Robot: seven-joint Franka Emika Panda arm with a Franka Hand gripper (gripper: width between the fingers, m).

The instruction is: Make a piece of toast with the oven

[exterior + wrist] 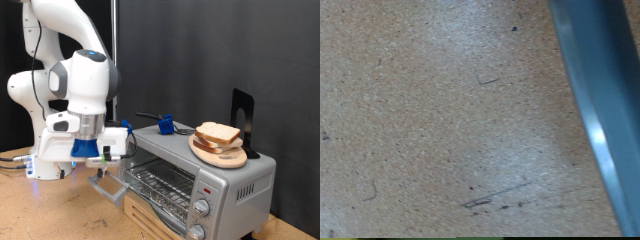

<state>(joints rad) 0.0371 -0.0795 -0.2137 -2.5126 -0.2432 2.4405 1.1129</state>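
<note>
Black backdrop behind a tan particleboard bench (40,215). Silver toaster oven (210,185) at the exterior view's right, door (120,185) open, wire rack (160,182) bare. Stack of bread slices sits on a wooden plate (222,154) on the oven's roof. Gripper (100,168) hangs low by the open door's edge, below the bread and toward the exterior view's left, well apart from it. Finger spread: fully open; nothing seen held. Judgement: bread is light, soft, crumbly; pinch gently across the crust edges.

Just beside the gripper (103,168), toward the exterior view's right, the oven (200,170) with its lowered door (150,205) blocks passage. Below the gripper lies bare tabletop (430,120).
</note>
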